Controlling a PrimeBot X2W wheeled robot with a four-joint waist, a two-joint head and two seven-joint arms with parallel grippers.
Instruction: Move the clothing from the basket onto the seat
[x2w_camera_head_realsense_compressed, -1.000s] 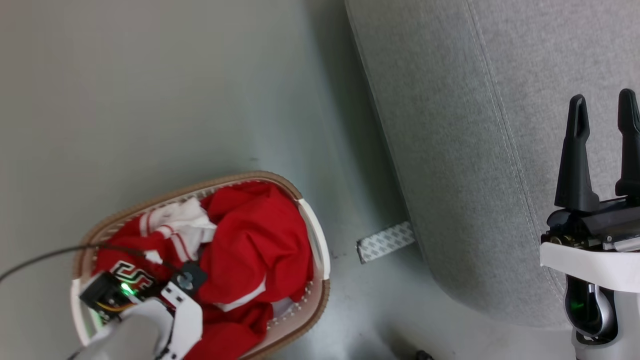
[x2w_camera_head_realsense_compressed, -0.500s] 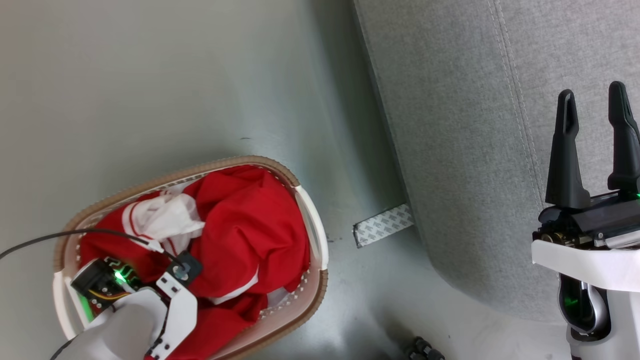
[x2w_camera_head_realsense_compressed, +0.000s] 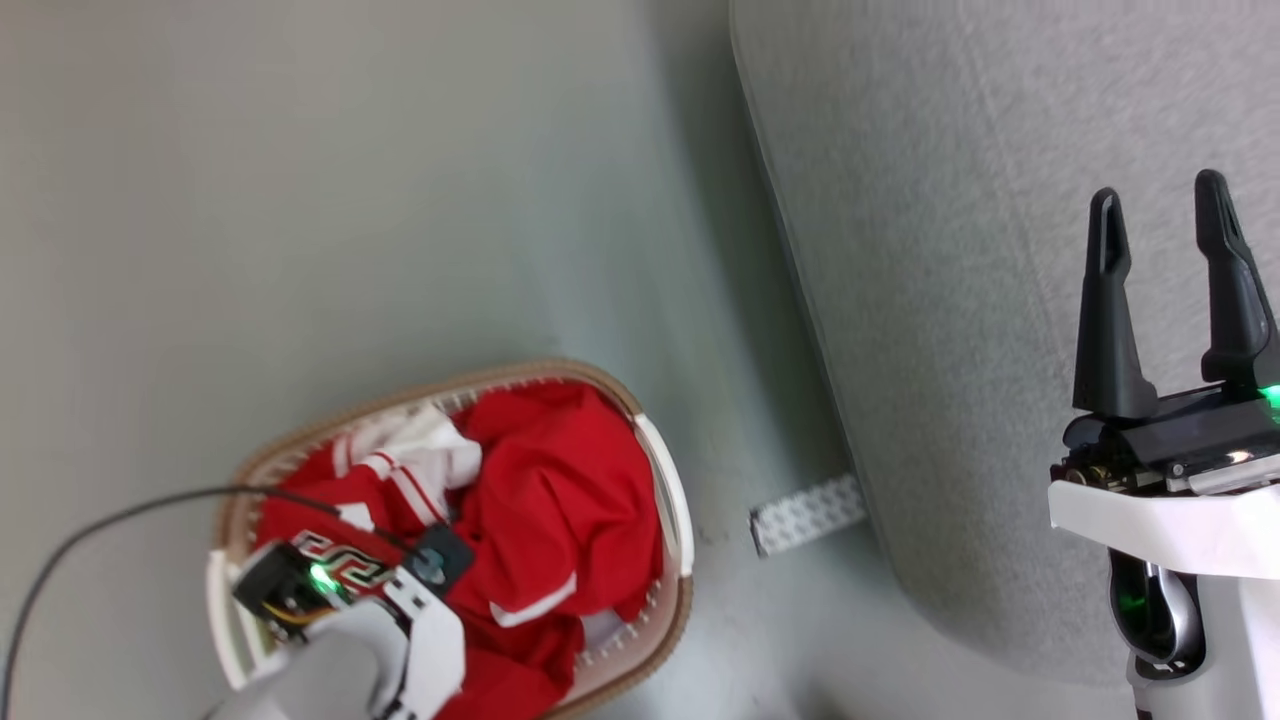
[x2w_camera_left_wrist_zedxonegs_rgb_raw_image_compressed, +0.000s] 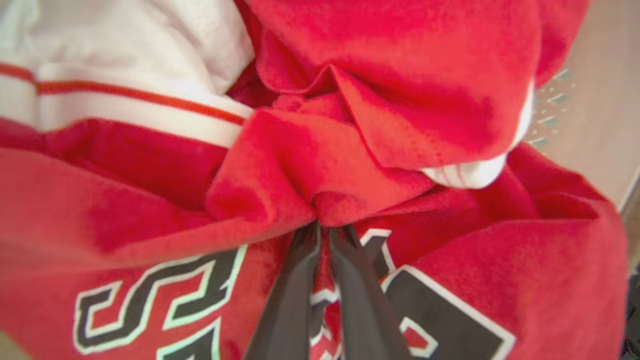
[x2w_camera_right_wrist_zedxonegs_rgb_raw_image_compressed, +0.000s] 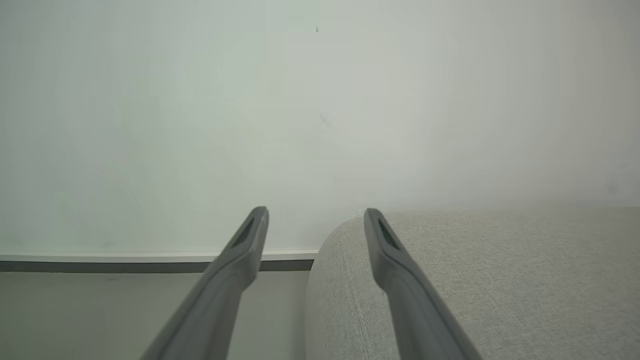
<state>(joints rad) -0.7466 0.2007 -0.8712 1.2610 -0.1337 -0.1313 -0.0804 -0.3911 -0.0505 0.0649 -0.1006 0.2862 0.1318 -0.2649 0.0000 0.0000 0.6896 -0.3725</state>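
The white basket (x2w_camera_head_realsense_compressed: 675, 505) with a brown rim stands on the floor at the lower left of the head view, piled with the red clothing (x2w_camera_head_realsense_compressed: 560, 500). My left wrist (x2w_camera_head_realsense_compressed: 350, 610) hangs over the pile and hides its fingers there. In the left wrist view my left gripper (x2w_camera_left_wrist_zedxonegs_rgb_raw_image_compressed: 325, 227) is shut on a bunched fold of the clothing (x2w_camera_left_wrist_zedxonegs_rgb_raw_image_compressed: 310, 175), just above a jersey's black, white-edged number (x2w_camera_left_wrist_zedxonegs_rgb_raw_image_compressed: 165, 295). My right gripper (x2w_camera_head_realsense_compressed: 1160, 220) stands open with nothing in it over the grey seat (x2w_camera_head_realsense_compressed: 950, 250). The right wrist view shows it (x2w_camera_right_wrist_zedxonegs_rgb_raw_image_compressed: 315, 215) at the rounded corner of the seat (x2w_camera_right_wrist_zedxonegs_rgb_raw_image_compressed: 500, 280).
A short patterned white strip (x2w_camera_head_realsense_compressed: 805, 515) lies on the floor between basket and seat. A black cable (x2w_camera_head_realsense_compressed: 100, 520) runs from my left wrist off to the left. A pale wall with a dark baseboard (x2w_camera_right_wrist_zedxonegs_rgb_raw_image_compressed: 125, 263) stands beyond the seat.
My left gripper has shut on a fold of the red clothing. The head camera has shifted, so the whole picture moved. My right gripper stays open.
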